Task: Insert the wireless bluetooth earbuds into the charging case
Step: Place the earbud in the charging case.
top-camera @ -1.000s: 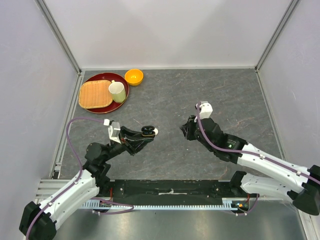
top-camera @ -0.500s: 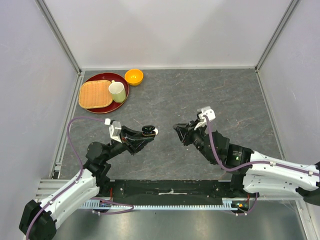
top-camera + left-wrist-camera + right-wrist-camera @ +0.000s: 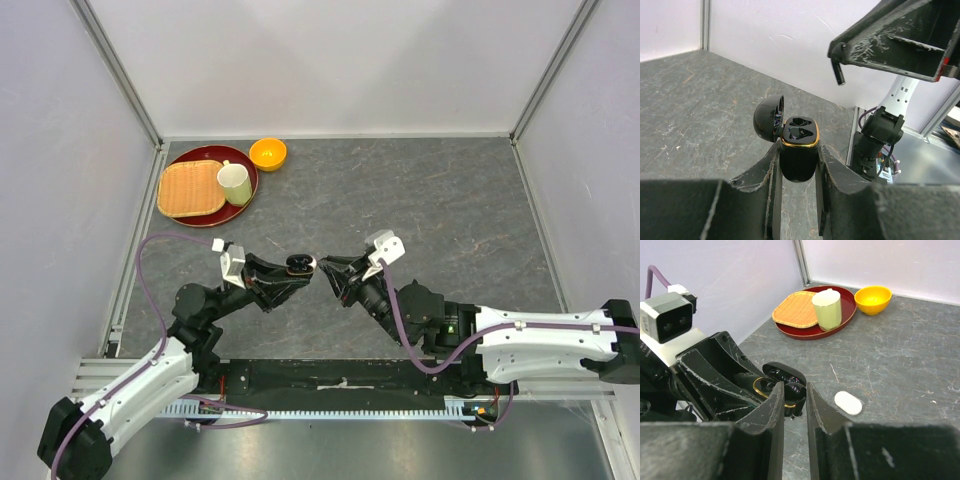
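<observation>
1. Black charging case [image 3: 799,150]: lid hinged open, gold rim, clamped upright between the fingers of the left claw [image 3: 795,167], off the table [image 3: 430,190]
2. Black earbud [image 3: 838,71]: pinched at the tips of the right claw [image 3: 794,396], jaws narrow, stem hanging down; it sat just above and beside the case's open mouth, apart from it
3. White pebble-shaped case [image 3: 848,403]: flat on the table, near both claws
</observation>
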{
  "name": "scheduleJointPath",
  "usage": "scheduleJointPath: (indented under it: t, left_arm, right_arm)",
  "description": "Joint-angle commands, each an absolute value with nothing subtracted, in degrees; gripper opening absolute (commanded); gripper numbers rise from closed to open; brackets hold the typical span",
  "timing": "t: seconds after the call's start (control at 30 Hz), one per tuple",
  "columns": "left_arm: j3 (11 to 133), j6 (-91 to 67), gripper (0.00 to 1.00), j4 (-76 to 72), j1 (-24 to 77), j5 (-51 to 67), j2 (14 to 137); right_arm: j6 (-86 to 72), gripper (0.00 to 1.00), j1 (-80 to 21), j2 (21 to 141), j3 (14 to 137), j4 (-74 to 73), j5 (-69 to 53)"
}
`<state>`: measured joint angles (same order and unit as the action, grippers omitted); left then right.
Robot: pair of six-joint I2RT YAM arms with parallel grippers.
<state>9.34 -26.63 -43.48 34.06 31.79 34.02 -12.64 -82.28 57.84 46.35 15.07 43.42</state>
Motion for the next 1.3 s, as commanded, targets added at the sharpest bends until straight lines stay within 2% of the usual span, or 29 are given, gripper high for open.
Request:
scheduleJointPath:
  t: [0.0, 0.57, 1.27]
  left_arm:
    - [9.8, -21.5, 0.02, -47.2, 34.8, 34.3, 31.8]
    - [10.5, -20.0, 0.02, -48.1, 35.5, 35.4, 32.2]
    - [11.0, -21.3, 0.02, -49.7, 35.7, 35.5, 31.8]
  right_arm:
    - [-10.5, 0.00, -82.9, 59.2, 49.2, 20.3, 42.5]
    - [-10.5, 0.00, -83.8, 62.7, 49.0, 24.6, 38.1]
    - [-6.7, 0.00, -83.8, 64.4, 45.4, 26.6, 41.8]
